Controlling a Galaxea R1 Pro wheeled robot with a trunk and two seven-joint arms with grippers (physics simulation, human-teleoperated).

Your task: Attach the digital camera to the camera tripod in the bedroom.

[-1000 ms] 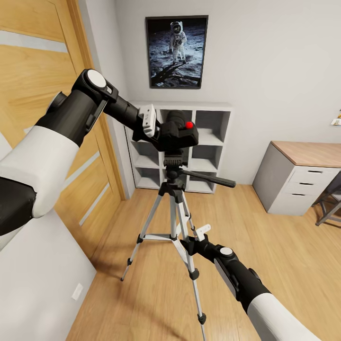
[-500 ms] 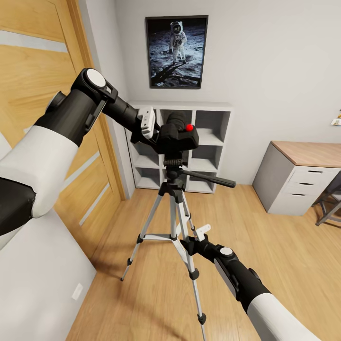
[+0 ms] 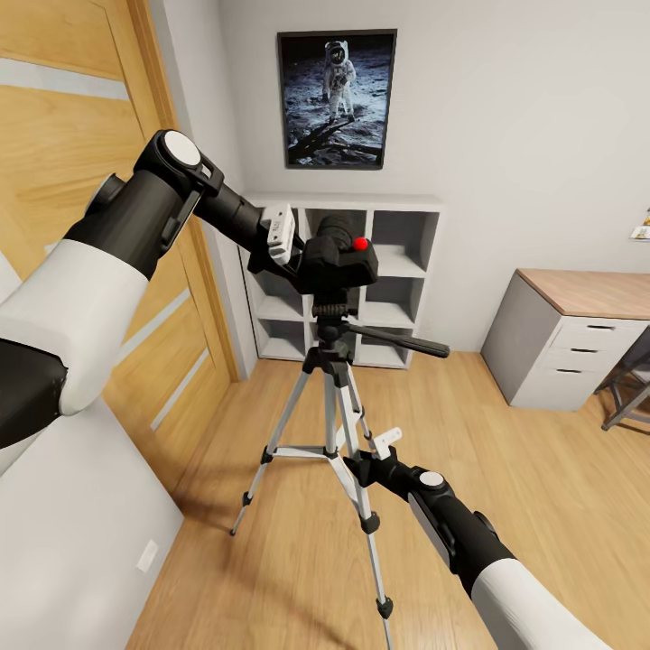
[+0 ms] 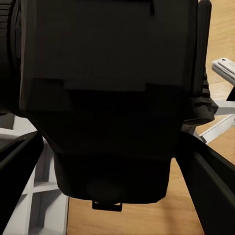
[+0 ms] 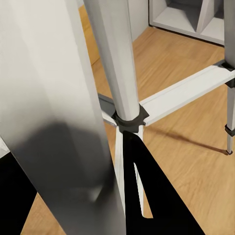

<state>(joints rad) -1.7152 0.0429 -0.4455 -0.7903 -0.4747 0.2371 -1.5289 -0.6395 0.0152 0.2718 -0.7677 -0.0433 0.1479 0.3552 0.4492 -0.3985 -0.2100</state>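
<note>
Head view: seating rigid, compact digital camera [image 3: 338, 259] on camera tripod [image 3: 336, 397] head, left claw [image 3: 291, 242] clamping its side; left wrist: gripping flat body faces; right wrist: right claw bracing light, tippable leg, closure indeterminable.

Even, soft rendered daylight, faint shadows under the camera tripod [image 3: 336, 424], wide-angle stretching at edges, murky close-range wrist views.

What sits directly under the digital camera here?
The camera tripod head is right beneath the digital camera, held by the left gripper. The camera's body covers the mounting joint itself.
</note>
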